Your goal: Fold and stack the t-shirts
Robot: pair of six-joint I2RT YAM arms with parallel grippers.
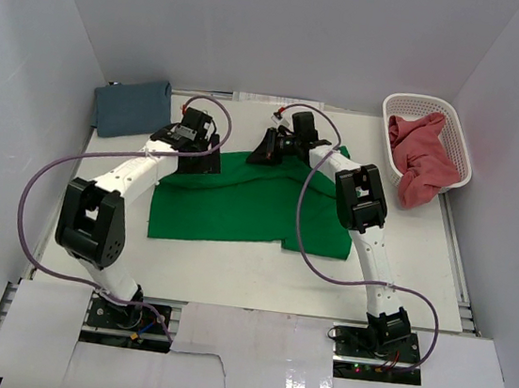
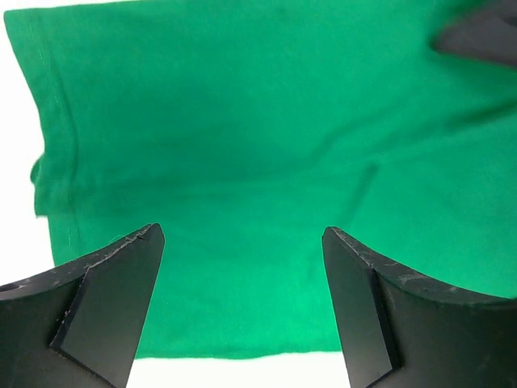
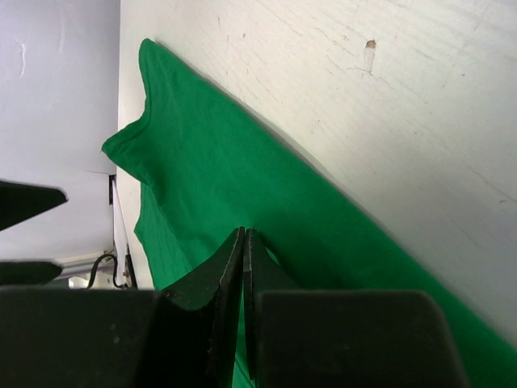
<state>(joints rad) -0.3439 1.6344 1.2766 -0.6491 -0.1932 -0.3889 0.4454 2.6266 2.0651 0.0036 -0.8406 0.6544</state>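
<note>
The green t-shirt (image 1: 239, 206) lies spread across the middle of the table. My left gripper (image 1: 193, 153) hovers over its back left part. In the left wrist view its jaws (image 2: 242, 234) stand wide open above flat green cloth (image 2: 242, 121), with nothing between them. My right gripper (image 1: 268, 150) is at the shirt's back edge. In the right wrist view it (image 3: 244, 232) is shut, pinching a raised ridge of the green t-shirt (image 3: 242, 178). A blue t-shirt (image 1: 133, 107) lies folded at the back left. A pinkish red t-shirt (image 1: 416, 152) is bunched in the basket and hangs over its near rim.
A white lattice basket (image 1: 461, 134) stands at the back right. The white table (image 1: 402, 268) has grey walls on three sides. Purple cables loop from both arms over the shirt's left and right sides.
</note>
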